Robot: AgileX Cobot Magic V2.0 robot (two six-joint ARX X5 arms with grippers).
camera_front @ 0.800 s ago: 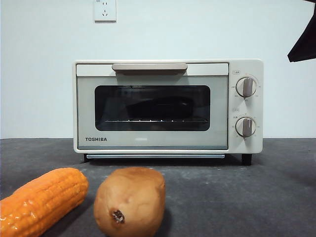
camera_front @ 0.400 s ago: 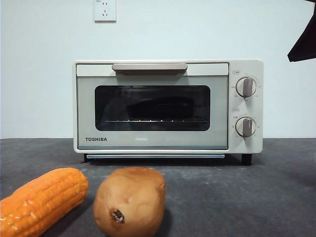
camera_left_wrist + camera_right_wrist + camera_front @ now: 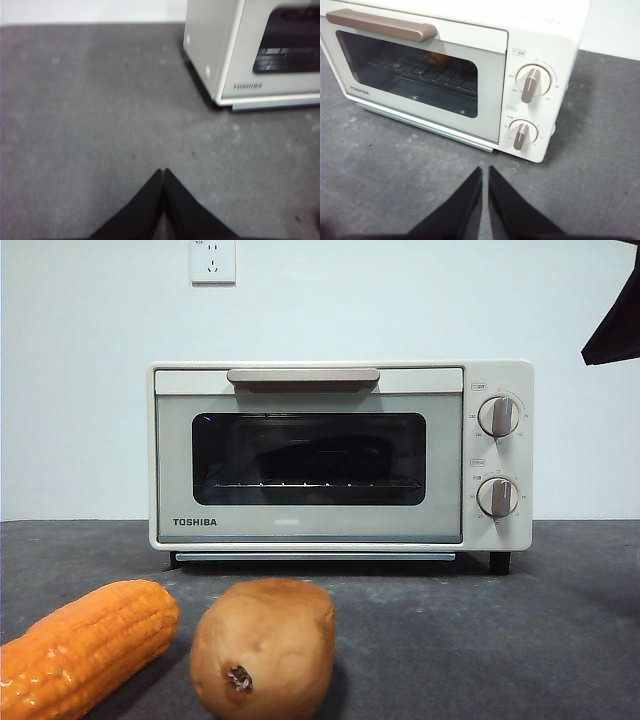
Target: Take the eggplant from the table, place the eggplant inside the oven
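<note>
Eggplant is sitting as a dark shape inside the closed oven [image 3: 340, 455]; both grippers [image 3: 163, 172] [image 3: 485, 170] are hovering, jaws pressed together, so nothing seems left.

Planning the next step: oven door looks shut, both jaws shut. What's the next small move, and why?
Probably just park both arms. The oven door is shut, and a dark long shape behind its glass may be the eggplant, unconfirmed. Only corn and a potato show on the table. Left gripper and right gripper have shut jaws, holding nothing.
</note>
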